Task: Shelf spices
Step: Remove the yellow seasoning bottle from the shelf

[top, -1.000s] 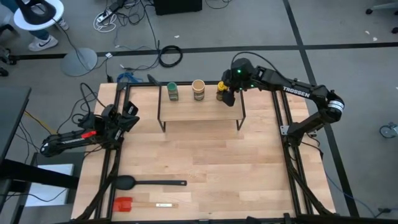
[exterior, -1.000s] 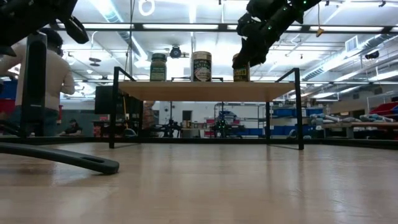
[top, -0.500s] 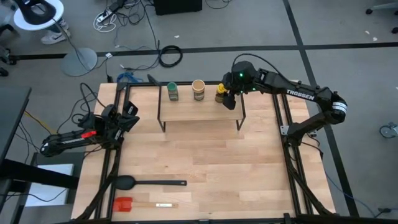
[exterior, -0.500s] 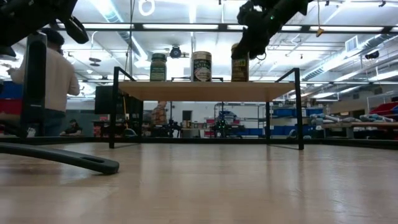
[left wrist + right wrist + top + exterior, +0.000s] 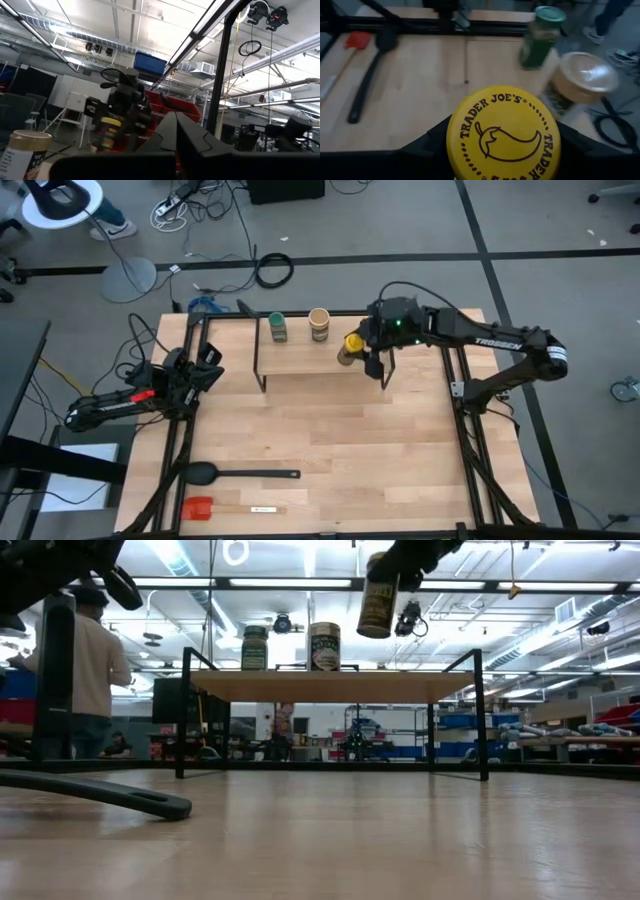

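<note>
Pinching the yellow-lidded jar (image 5: 350, 346) in our right tool (image 5: 366, 348), we hold it tilted above the shelf (image 5: 320, 357). Green-lidded jar (image 5: 278, 327) and tan-topped jar (image 5: 319, 323) stand on it. Our left tool (image 5: 207, 366), fingers together, waits by the surface's (image 5: 330, 450) edge.

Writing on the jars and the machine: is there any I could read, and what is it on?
"TRADER JOE'S", twice around a chili drawing: the yellow lid of the jar in the right pincer.
"TROSSEN": the right arm.
Labels on the green-lidded jar and tan-topped jar on the shelf: too blurred to read.
</note>
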Available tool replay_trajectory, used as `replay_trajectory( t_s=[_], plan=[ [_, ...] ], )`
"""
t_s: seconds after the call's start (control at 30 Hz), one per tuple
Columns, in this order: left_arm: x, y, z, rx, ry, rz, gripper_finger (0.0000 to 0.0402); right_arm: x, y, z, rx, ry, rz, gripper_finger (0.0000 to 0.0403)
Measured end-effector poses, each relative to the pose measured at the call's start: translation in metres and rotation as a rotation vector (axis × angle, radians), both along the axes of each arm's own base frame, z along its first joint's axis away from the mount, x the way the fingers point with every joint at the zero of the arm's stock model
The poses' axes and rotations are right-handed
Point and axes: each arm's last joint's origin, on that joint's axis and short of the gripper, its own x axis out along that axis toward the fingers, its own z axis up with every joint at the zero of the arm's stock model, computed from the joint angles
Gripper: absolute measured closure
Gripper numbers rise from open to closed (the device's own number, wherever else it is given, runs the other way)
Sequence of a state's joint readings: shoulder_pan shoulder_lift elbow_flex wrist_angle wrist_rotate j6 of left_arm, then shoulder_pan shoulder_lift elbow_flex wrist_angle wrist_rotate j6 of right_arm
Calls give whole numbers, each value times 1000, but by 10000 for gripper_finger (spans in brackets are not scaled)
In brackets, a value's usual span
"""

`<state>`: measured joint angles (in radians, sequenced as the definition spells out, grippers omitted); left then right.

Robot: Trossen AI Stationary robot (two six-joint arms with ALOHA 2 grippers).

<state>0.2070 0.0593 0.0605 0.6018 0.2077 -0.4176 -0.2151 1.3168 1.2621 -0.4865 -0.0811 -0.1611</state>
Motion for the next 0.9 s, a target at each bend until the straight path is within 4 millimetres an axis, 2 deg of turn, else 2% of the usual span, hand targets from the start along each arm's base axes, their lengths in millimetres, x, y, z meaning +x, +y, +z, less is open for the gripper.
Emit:
replay_trajectory(
  t_s=[0.23,0.5,0.7,0.9],
  plan=[
    [0,0,0,13,0,17,396,17,18,-5,20,-30,55,189],
    [0,1,0,-3,-1,40,396,28,25,-9,26,-50,79,189],
    [2,2,-1,-16,16,55,396,41,38,-23,97,-10,135,189],
    [6,3,-6,-19,72,76,396,62,54,-44,103,18,182,189]
  ],
)
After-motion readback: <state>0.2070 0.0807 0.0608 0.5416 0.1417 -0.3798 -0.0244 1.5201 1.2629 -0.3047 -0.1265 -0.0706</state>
